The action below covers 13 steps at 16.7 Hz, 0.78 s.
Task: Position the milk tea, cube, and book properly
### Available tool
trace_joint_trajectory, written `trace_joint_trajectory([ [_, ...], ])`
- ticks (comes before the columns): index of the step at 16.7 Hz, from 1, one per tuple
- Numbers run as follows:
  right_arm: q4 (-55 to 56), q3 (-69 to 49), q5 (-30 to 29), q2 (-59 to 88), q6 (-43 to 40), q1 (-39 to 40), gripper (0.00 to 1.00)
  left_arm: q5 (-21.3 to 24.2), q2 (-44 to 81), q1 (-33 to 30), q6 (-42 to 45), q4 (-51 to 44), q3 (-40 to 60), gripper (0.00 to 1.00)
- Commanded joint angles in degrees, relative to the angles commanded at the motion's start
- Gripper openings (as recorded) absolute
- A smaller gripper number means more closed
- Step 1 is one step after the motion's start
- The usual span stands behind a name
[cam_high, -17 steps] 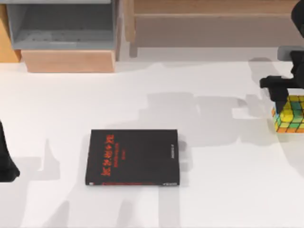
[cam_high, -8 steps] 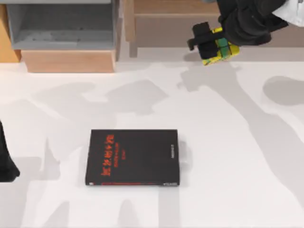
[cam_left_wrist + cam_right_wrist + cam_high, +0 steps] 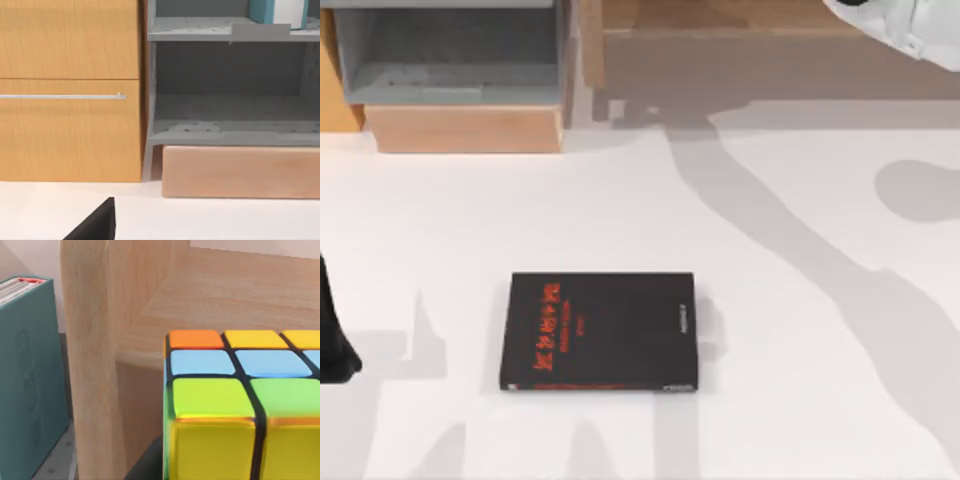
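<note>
Book (image 3: 599, 331): is lying flat on the white table (image 3: 800, 300), a little left of the middle and toward the near edge, black cover facing up. Its long axis is running left to right across the top view, sides square to the table edges; the red characters are sitting along the left part of the cover, the small grey print near the right edge.
Cube (image 3: 240, 405): is showing close up in the right wrist view, just in front of a wooden shelf unit (image 3: 100, 340), with orange, yellow, blue and green tiles facing the camera.
Teal book (image 3: 27, 370): is standing upright beside the wooden post.
Right arm (image 3: 910, 25): is reaching over the far right corner; its claw is clamped on the cube.
Left arm (image 3: 332, 330): is sitting parked at the table's left edge; claw state cannot be told.
Grey shelf (image 3: 230, 90): is standing at the far left, above a pale wooden block (image 3: 240, 170).
</note>
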<state>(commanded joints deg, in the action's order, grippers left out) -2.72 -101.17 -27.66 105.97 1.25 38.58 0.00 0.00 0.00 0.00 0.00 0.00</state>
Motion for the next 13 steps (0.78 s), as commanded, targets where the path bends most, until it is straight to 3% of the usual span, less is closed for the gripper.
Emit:
trace_joint_trajectory([
  [5, 6.22, -0.38, -9.93, -0.42, -0.31, -2.09, 0.0, 0.0, 0.0, 0.0, 0.0, 0.0, 0.0, 1.0],
  [13, 4.79, -2.36, -10.48, 0.51, 0.24, -2.96, 0.0, 0.0, 0.0, 0.0, 0.0, 0.0, 0.0, 1.0],
])
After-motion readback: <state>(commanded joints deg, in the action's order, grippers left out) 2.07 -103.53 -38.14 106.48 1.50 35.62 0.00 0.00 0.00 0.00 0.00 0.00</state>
